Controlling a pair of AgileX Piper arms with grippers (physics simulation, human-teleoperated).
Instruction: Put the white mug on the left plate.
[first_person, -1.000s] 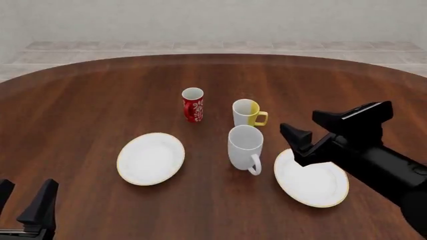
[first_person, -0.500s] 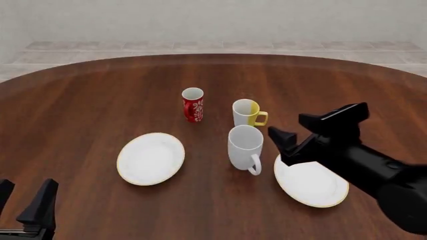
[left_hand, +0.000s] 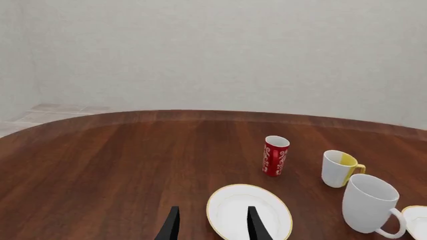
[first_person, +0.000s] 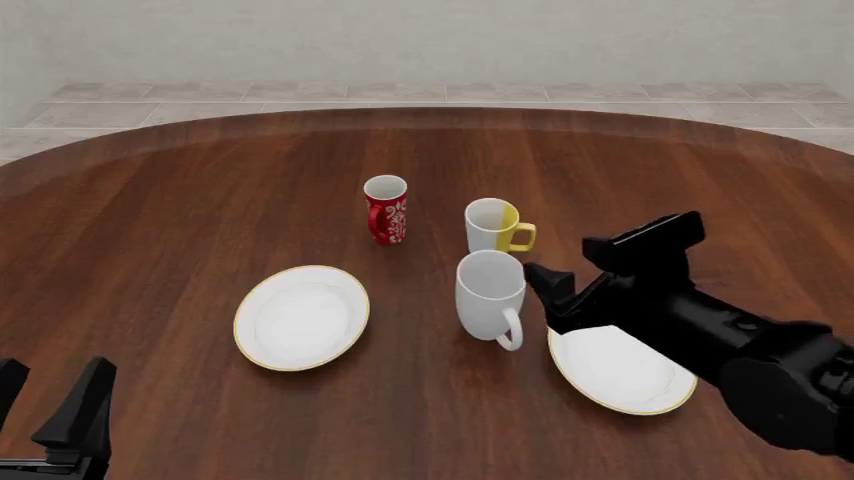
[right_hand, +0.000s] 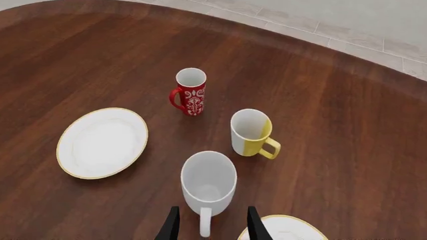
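Note:
The tall white mug (first_person: 490, 292) stands upright mid-table, handle toward the near side. To its left lies the left plate (first_person: 302, 317), white with a gold rim and nothing on it. My right gripper (first_person: 561, 260) hovers open just right of the mug, apart from it. In the right wrist view the mug (right_hand: 209, 181) sits just ahead of that gripper (right_hand: 212, 210), its handle in line with the gap between the fingers, and the left plate (right_hand: 101, 142) lies further off. My left gripper (first_person: 51, 385) stays open at the near left edge, facing the left plate (left_hand: 248, 212) and the mug (left_hand: 367, 204).
A red patterned cup (first_person: 386, 209) and a white-and-yellow mug (first_person: 495, 226) stand behind the white mug. A second gold-rimmed plate (first_person: 627, 375) lies under my right arm. The round wooden table (first_person: 187, 200) stretches far to the back and left.
My right gripper has moved left and down, closing in on the white mug while staying open. The mug, plates and left arm have not moved.

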